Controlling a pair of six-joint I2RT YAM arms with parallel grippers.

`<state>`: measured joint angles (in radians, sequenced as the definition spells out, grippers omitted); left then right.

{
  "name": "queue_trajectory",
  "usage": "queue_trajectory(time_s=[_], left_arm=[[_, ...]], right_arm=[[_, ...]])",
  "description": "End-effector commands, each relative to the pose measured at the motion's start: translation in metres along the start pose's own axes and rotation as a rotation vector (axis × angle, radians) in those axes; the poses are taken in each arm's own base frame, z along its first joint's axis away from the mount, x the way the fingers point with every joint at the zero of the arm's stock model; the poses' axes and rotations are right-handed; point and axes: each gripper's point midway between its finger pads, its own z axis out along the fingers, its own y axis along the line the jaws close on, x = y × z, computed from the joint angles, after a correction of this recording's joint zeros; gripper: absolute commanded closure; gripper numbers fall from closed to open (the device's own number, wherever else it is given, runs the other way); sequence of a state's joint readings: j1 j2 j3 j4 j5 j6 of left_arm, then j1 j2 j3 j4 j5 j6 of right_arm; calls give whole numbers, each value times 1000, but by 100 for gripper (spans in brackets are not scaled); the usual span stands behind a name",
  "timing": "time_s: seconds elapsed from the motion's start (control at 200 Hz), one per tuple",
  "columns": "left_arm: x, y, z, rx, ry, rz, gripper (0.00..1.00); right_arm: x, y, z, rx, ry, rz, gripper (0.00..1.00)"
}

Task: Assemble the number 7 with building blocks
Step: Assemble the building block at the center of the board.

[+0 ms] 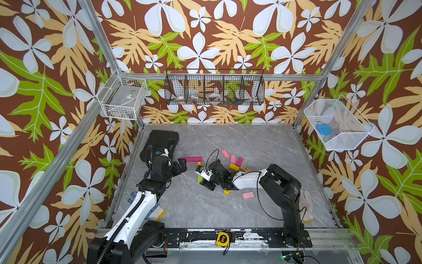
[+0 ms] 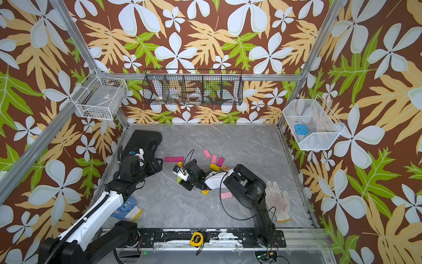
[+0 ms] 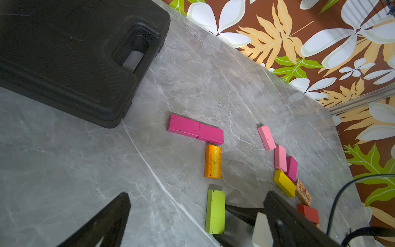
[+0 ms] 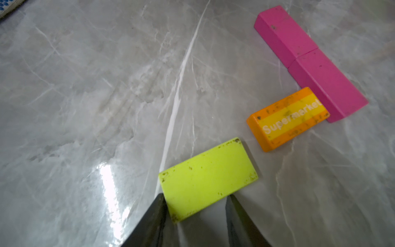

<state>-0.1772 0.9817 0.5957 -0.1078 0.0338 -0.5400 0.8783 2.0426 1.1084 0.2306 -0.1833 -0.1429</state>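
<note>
In a top view: end-to-end block pair [image 1: 193, 159] mid-frame, Supermarket block [image 1: 199, 163] below its right end, loose blocks [image 1: 233, 158] further right.

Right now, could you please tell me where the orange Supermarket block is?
In the left wrist view, the orange block lies mid-table between the magenta pair's end and the green block.

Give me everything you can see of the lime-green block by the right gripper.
The lime-green block is a flat, plain rectangle that looks like painted wood, with dark scuffs along its edges and corners and no print. It seems to lie flat on the grey marble table, apart from the orange Supermarket block and roughly in line with it. The right gripper has its fingers either side of the block's near end; whether they press it I cannot tell.
</note>
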Motion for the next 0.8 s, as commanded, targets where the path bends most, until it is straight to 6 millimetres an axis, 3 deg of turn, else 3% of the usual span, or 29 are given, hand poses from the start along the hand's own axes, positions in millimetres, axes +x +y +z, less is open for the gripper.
queue_trajectory(time_s=[0.0, 0.796], left_arm=[[-4, -1, -1, -3, -12, 8, 0], [-5, 0, 0, -11, -13, 10, 0]], right_arm=[[70, 1, -1, 10, 267, -10, 53], [66, -5, 5, 6, 264, -12, 53]])
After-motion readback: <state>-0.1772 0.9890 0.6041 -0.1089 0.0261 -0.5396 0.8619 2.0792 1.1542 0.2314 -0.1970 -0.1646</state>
